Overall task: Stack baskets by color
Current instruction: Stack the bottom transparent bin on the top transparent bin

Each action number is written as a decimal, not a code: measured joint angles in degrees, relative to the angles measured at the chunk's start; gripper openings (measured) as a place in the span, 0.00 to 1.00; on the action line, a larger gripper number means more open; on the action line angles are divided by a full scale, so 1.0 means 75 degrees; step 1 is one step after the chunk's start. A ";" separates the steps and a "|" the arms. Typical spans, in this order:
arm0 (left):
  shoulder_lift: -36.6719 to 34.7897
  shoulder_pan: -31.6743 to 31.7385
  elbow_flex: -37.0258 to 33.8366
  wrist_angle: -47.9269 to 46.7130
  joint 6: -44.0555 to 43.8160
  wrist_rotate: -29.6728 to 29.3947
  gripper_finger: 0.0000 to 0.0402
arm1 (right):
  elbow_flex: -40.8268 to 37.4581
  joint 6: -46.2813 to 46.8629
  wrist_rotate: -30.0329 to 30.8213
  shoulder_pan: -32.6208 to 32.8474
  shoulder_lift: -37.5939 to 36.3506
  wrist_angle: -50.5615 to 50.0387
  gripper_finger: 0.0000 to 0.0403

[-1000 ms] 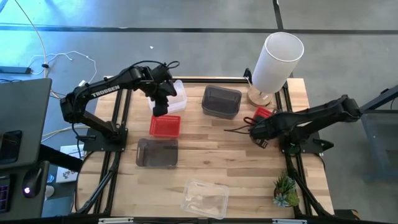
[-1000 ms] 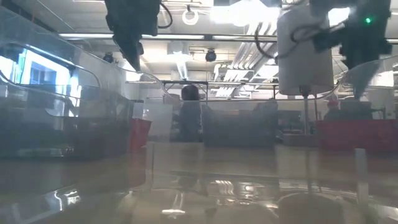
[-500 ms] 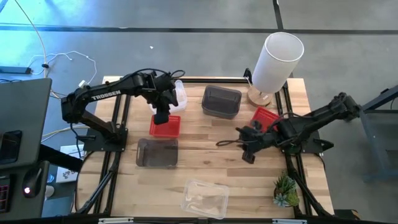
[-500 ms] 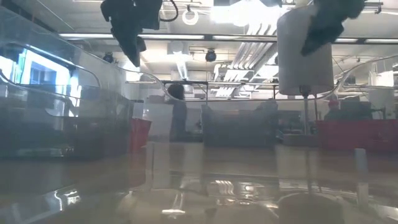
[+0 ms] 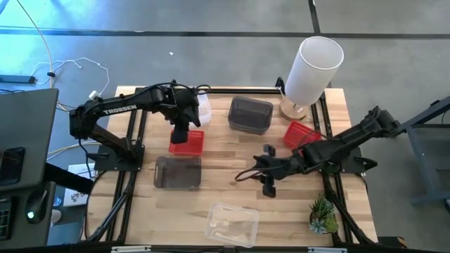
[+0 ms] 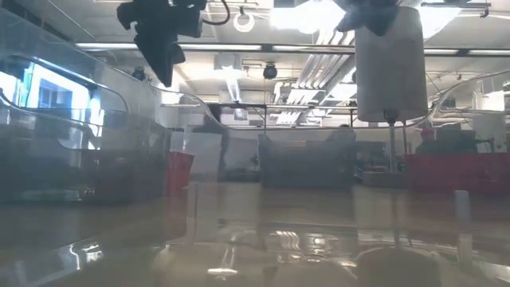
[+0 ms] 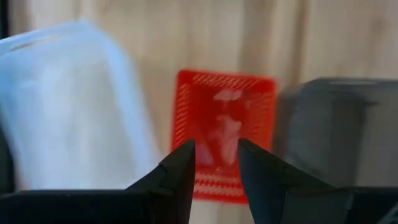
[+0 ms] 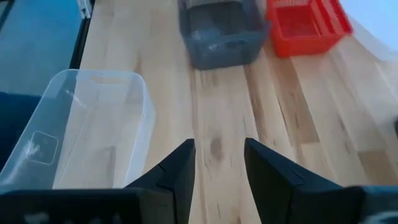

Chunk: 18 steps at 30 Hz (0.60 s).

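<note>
My left gripper (image 5: 181, 133) (image 7: 214, 165) hangs open above a red mesh basket (image 5: 186, 143) (image 7: 224, 127), fingers pointing down, touching nothing. Beside that basket a clear basket (image 5: 202, 107) rests on the table toward the far edge, and a dark grey one (image 5: 177, 173) toward the near edge. My right gripper (image 5: 267, 185) (image 8: 217, 165) is open over the bare middle of the table, slanting down toward the left. Another grey basket (image 5: 249, 114), a second red one (image 5: 301, 133) and a clear one (image 5: 230, 223) stand apart on the tabletop.
A tall white cylinder (image 5: 313, 69) stands at the far right corner. A small green plant (image 5: 323, 215) sits at the near right. A dark cable loop sticks out to the left past my right gripper. Bare wood lies between the baskets in the table's middle.
My right gripper has swung from beside the right red basket toward the table's left and near edge, rising and tipping from steeply down to a shallower slant. My left gripper has drifted a little toward the near edge, over the red basket. Both stay open.
</note>
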 joint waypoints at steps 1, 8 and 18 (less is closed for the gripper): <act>0.0000 0.0002 0.0000 -0.0043 -0.0001 -0.0217 0.26 | 0.0221 -0.0140 -0.0054 -0.0002 0.0188 -0.0071 0.31; 0.0000 0.0011 -0.0003 -0.0104 -0.0001 -0.0626 0.26 | 0.1889 -0.0652 -0.0365 -0.0002 0.1594 -0.1513 0.31; 0.0000 0.0011 0.0000 -0.0116 -0.0068 -0.0622 0.26 | 0.2910 -0.0455 -0.1510 0.0118 0.2984 -0.1905 0.31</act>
